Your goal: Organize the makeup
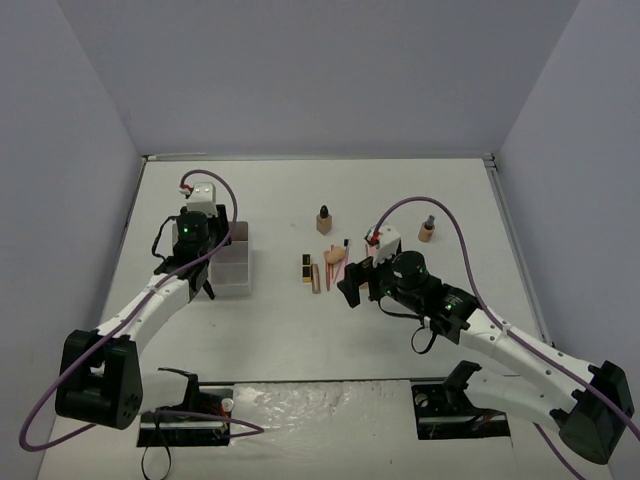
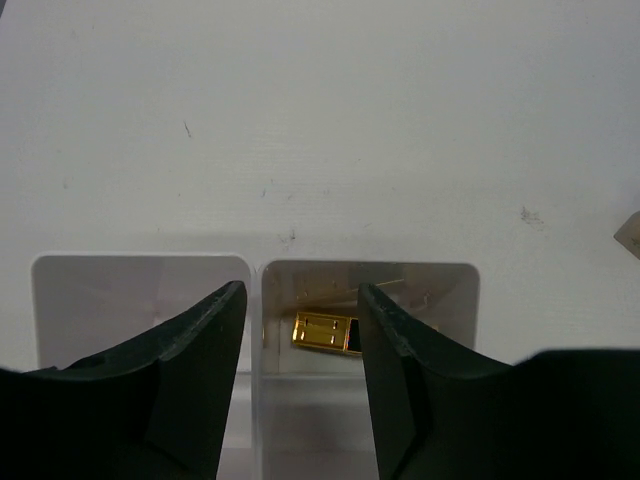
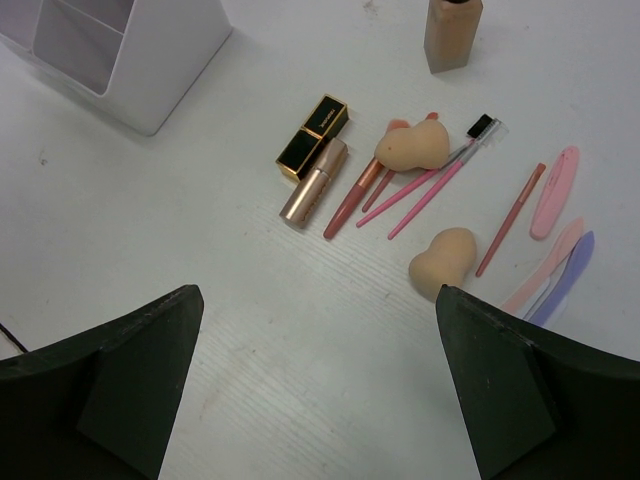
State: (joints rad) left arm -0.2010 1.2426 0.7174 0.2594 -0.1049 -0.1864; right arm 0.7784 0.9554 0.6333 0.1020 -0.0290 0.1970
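The white plastic compartmented organizer box [image 2: 255, 300] sits directly under the left gripper [image 2: 302, 292], jaws apart and empty. A shiny gold lipstick tube [image 2: 325, 331] lies in the compartment below them. Pulling out crooked could clip the divider and shove the box. The right gripper [image 3: 318, 295], spread wide, hangs over loose makeup [image 3: 312, 135] — a peach teardrop sponge [image 3: 440, 262] beside one finger could roll.
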